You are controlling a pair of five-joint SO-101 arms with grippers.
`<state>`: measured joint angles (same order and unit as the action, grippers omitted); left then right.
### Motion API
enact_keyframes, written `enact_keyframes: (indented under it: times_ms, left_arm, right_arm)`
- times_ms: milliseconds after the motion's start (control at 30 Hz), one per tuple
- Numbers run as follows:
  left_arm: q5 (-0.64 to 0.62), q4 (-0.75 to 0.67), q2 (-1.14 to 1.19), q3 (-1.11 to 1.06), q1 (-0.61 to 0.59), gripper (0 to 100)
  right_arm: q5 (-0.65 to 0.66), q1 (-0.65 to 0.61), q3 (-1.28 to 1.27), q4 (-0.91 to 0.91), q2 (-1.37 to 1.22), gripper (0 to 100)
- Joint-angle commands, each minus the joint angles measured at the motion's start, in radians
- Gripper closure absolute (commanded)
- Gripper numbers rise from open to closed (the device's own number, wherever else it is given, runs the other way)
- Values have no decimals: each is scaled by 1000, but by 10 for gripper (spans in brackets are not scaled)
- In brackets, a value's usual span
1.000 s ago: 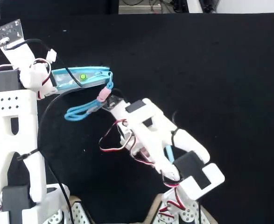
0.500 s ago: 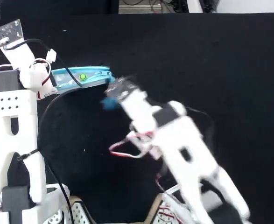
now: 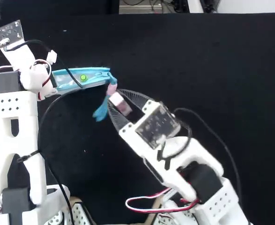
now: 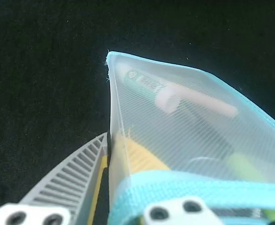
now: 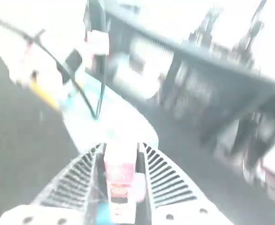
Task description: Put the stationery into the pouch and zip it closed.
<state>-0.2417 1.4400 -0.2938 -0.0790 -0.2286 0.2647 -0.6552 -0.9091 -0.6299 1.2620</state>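
Left tool [image 3: 52, 83] is clamped on the left end of the pouch [image 3: 83, 77], which it holds edge-up at the far left of the black surface [image 3: 212, 70]. In the left wrist view the pouch [image 4: 184, 136] is see-through mesh with a light blue trim. One ribbed grey finger [image 4: 76, 180] presses against its side. Inside the mesh are a white pen [image 4: 174, 96] with green print and a green item [image 4: 245, 166]. Right tool [image 3: 115, 104] sits just near-right of the pouch's right end and pinches a small pink-and-white eraser [image 3: 120, 104]. In the right wrist view the eraser [image 5: 121, 180] sits squeezed between both ribbed fingers [image 5: 78, 180]. A blue strap [image 3: 100, 110] dangles beside the eraser on its left. Can't tell if the zip is fully shut.
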Motion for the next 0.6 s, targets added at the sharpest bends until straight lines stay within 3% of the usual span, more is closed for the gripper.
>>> enact_keyframes:
  times_ms: [0, 233, 567]
  left_arm:
    - [9, -3, 0, -19, -10, 970]
    - [9, -2, 0, -19, -10, 970]
    - [9, 0, 0, -19, -8, 970]
  right_arm:
    - [-91, -23, -85, 353, 24, 987]
    - [-224, -25, -291, 873, -54, 987]
    - [-226, -26, -186, 947, -381, 987]
